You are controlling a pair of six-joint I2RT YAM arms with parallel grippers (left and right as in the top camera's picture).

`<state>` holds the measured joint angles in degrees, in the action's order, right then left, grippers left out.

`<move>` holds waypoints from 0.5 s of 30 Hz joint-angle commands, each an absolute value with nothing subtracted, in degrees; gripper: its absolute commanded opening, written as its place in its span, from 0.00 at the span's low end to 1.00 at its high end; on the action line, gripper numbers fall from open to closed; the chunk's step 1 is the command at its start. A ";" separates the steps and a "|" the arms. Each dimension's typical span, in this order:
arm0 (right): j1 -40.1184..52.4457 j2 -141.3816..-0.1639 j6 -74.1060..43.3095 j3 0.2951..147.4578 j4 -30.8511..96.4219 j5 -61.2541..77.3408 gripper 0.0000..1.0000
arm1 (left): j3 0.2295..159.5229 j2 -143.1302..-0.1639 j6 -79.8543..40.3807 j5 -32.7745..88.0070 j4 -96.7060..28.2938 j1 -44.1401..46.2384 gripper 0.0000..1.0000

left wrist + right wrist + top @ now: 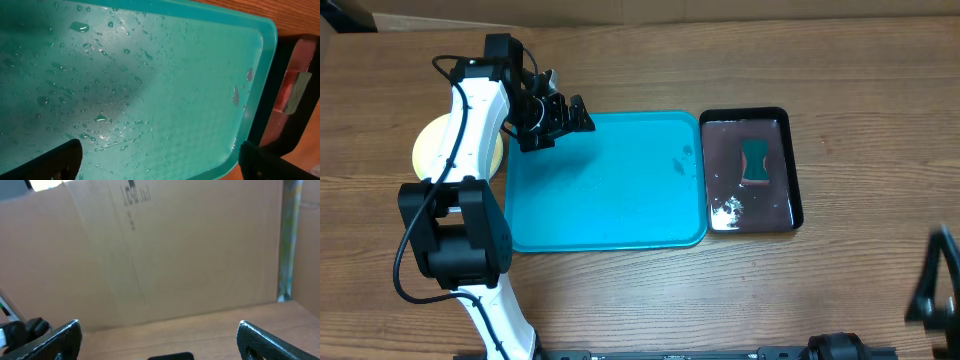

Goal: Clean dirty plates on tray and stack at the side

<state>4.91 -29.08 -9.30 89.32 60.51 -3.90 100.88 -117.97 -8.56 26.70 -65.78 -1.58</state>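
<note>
Overhead first, Mo: where's the tray (620, 200)?

Mo: Middle of the table (620, 300), long side running left to right. Its surface is wet, with droplets (80, 26) scattered all over in the left wrist view.

Lee: Plates?

Mo: Plates (428, 150) are off the tray, piled on the table just beside its left edge. The yellow-green one is on top. The left arm (470, 120) crosses over the pile and hides most of it, so I can't tell how many lie underneath.

Lee: Left gripper?

Mo: Left gripper (565, 125) is over the tray's far-left corner, jaws spread wide, holding nothing.

Lee: What else is around?

Mo: Black tray (797, 190) right up against the tray's right rim, touching or just beside it; too close to call. It holds brownish water, with a sponge (756, 162) in the far half and white suds (726, 210) toward the near-left corner. Cardboard (175, 255) stands behind the table.

Lee: Right side?

Mo: Right gripper (932, 285) is at the frame's right edge, well apart from both trays. In its wrist view the fingers (62, 337) are wide apart and empty, facing the cardboard.
</note>
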 commanded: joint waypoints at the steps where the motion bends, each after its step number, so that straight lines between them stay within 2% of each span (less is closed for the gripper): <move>1: 4.25 -25.39 -8.95 84.42 59.90 -4.71 1.00 | 102.24 -116.03 -7.27 26.37 -65.73 -1.48 1.00; 7: 3.99 -16.21 -9.02 70.08 50.65 -3.53 1.00 | 102.24 -116.03 -7.27 26.37 -65.73 -1.48 1.00; 15: 3.73 -6.57 -9.41 42.94 24.49 -1.17 1.00 | 102.24 -116.03 -7.27 26.37 -65.73 -1.48 1.00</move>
